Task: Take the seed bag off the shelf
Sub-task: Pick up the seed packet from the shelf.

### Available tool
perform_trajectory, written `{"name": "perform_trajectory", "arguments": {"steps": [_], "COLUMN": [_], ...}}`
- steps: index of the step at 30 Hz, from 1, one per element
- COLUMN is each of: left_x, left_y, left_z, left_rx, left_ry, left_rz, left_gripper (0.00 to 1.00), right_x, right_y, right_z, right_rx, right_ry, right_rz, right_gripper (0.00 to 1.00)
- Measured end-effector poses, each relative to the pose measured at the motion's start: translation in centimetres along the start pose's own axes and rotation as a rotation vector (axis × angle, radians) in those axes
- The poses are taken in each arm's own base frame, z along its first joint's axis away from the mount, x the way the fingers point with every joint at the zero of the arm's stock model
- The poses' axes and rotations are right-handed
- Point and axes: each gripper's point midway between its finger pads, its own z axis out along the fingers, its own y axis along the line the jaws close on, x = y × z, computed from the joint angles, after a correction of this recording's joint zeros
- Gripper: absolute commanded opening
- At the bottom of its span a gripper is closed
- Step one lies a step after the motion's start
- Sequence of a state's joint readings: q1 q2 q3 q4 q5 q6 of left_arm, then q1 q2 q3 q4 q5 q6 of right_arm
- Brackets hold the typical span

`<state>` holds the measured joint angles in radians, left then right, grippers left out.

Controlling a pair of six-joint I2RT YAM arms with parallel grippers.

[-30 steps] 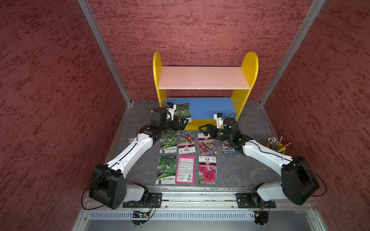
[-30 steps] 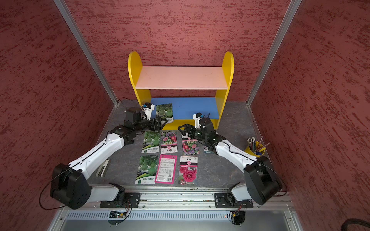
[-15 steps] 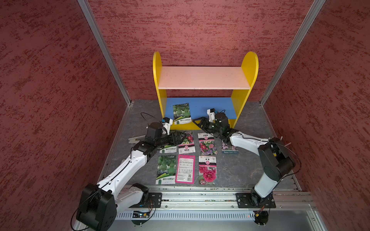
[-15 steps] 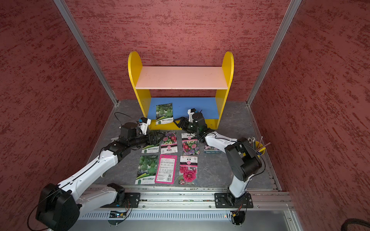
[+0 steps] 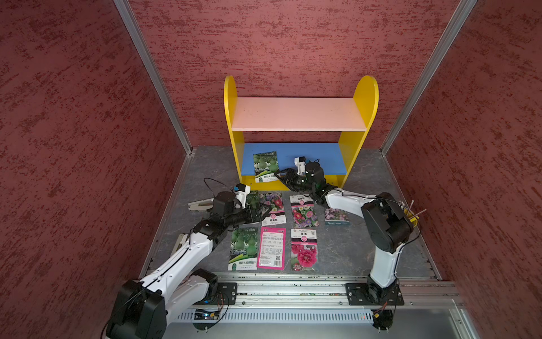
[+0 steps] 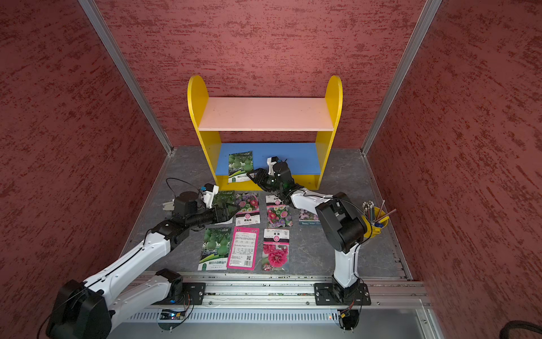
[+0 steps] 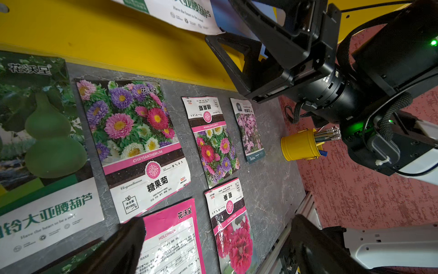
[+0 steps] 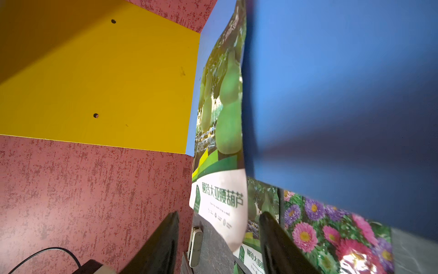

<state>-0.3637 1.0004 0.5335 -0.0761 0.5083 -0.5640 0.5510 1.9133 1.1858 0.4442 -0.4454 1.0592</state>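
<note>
Seed bag (image 5: 265,165) on shelf (image 5: 299,114), lower edge within parted right claw (image 5: 280,179).

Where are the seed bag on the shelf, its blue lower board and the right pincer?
seed bag (image 5: 265,165): in a top view, middle of its gourd picture.
blue lower board (image 5: 330,152): in a top view, bare stretch.
right pincer (image 8: 219,214): right wrist view, midway between fingertips.

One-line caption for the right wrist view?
Fingers of the right gripper straddle the gourd seed bag overhanging the blue shelf board, not yet closed on it.
</note>
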Motion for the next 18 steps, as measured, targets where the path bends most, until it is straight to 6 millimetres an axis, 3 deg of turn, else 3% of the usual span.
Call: {"name": "perform_trajectory", "arguments": {"steps": [8,18], "left_x": [0.1,0.1], "left_y": [-0.1,0.3], "left_z": [0.0,-0.1], "left_rx": [0.014,0.013], "left_ry": [-0.005,-0.013], "left_rz": [-0.005,-0.024], "left_gripper": [1.00,1.00], "right_x": [0.5,0.2], "right_y": [-0.6,-0.4], "right_z": [1.0,1.6], "right_rx": [0.004,-0.005], "right_ry": [0.014,0.007], "right_rz": [0.019,0.025], "right_gripper": [0.46,0.11]}}
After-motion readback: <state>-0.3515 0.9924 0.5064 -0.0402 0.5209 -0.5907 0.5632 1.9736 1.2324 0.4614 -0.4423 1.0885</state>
